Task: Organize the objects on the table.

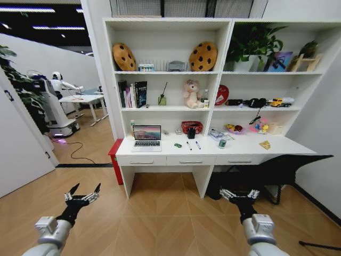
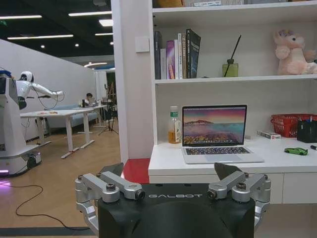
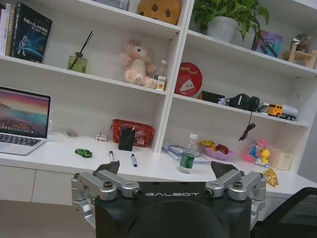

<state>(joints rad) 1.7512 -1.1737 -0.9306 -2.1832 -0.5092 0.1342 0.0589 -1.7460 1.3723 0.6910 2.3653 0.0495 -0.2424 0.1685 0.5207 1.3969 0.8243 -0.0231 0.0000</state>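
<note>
Both grippers hang nearest us, higher than the desk top and well short of the desk. Our left gripper [image 1: 82, 193] has its jaws spread wide and holds nothing; our right gripper [image 1: 240, 194] is likewise released and empty, its fingers splayed to either side. Neither touches anything.

Outward from them stands the desk [image 1: 160, 154], white, with three shallow drawers. On its top, toward the left, sits the laptop [image 1: 147, 137], lid up and screen lit. Right of it lies the toy car [image 1: 177, 145], then two pens [image 1: 193, 145] side by side, apart from each other. Farther right a green-labelled bottle [image 3: 187, 154] stands upright, and at the far right lies the yellow wedge [image 1: 265, 144]. A red basket [image 1: 192, 127] sits at the back against the shelves.

We judge the task barely begun: every item lies loose and we are still too far off to reach. The risks ahead are mostly of small things. The pens may roll off the near edge if nudged, the car may scoot away on its wheels, and the bottle may topple if a spread finger clips it on the way in. The raised laptop lid could also be struck by a low arm.
</note>
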